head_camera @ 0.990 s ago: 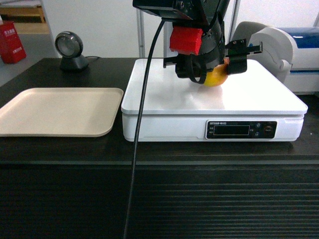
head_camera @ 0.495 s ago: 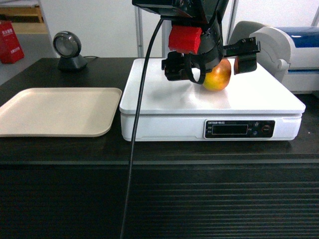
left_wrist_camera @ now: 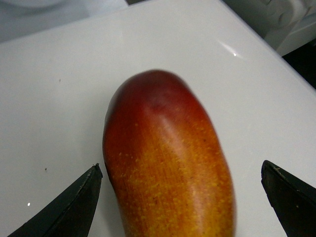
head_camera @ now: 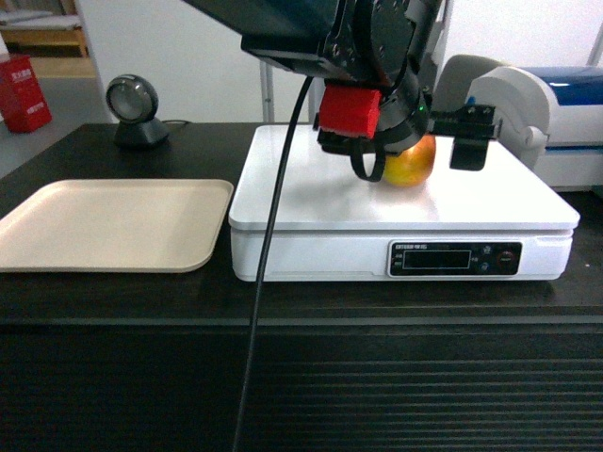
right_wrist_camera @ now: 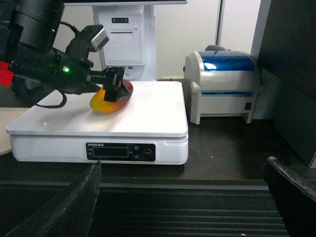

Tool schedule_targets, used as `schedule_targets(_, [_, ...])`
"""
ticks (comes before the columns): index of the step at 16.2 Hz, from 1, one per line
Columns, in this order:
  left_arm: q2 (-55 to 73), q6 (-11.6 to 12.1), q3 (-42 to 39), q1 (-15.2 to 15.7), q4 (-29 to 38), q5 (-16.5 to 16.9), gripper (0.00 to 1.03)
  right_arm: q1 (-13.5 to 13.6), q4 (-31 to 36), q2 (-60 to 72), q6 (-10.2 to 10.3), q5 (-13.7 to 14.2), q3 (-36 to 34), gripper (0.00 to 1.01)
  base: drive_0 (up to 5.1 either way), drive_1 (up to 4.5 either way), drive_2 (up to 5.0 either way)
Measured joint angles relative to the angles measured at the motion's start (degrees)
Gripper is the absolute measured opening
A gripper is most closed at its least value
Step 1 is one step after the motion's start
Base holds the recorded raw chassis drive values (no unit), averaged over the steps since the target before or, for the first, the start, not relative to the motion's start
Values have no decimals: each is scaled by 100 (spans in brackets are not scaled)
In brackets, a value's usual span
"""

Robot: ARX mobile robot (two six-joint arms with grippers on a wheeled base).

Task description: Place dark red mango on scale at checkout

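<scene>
The dark red mango (head_camera: 412, 163) lies on the white scale (head_camera: 311, 193), toward the platform's back right, on the dark checkout (head_camera: 283, 377). My left gripper (head_camera: 403, 141) reaches across from above and stands open around it. In the left wrist view the mango (left_wrist_camera: 168, 163) lies on the scale (left_wrist_camera: 54, 94) between the black fingertips (left_wrist_camera: 74, 207), with white platform showing on both sides. My right gripper (right_wrist_camera: 182, 173) is open and empty, low before the checkout's (right_wrist_camera: 197, 217) ribbed front. From there the mango (right_wrist_camera: 109, 101) and scale (right_wrist_camera: 148, 116) show beyond.
A beige tray (head_camera: 104, 221) lies left of the scale, with a round scanner (head_camera: 132, 104) behind it. A label printer (head_camera: 551, 118) stands right of the scale. A black cable (head_camera: 268, 254) hangs from the left arm across the scale's front. A red box (head_camera: 24, 89) sits far left.
The left gripper's fingers have spread away from the mango, which now rests on the platform by itself. The gripper has shifted slightly above it.
</scene>
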Motion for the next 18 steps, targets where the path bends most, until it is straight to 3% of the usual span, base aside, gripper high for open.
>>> schedule_targets(3, [-608, 74, -723, 57, 835, 389, 98, 0, 0, 0, 0, 2, 0, 98, 0, 0, 0])
schedule_targets(8, [-1403, 92, -1976, 542, 1558, 439, 98, 0, 0, 0, 0, 0, 0, 98, 0, 0, 0])
schedule_targets(11, [-2028, 413, -2986, 883, 2026, 605, 98, 0, 0, 0, 0, 0, 0, 98, 0, 0, 0])
schedule_targets(14, [-2715, 710, -3921, 1172, 2269, 474, 98, 0, 0, 0, 0, 0, 0, 98, 0, 0, 0])
schedule_targets(18, [-3674, 721, -5241, 1786, 2430, 177, 98, 0, -2, 0, 0, 0, 0, 98, 0, 0, 0])
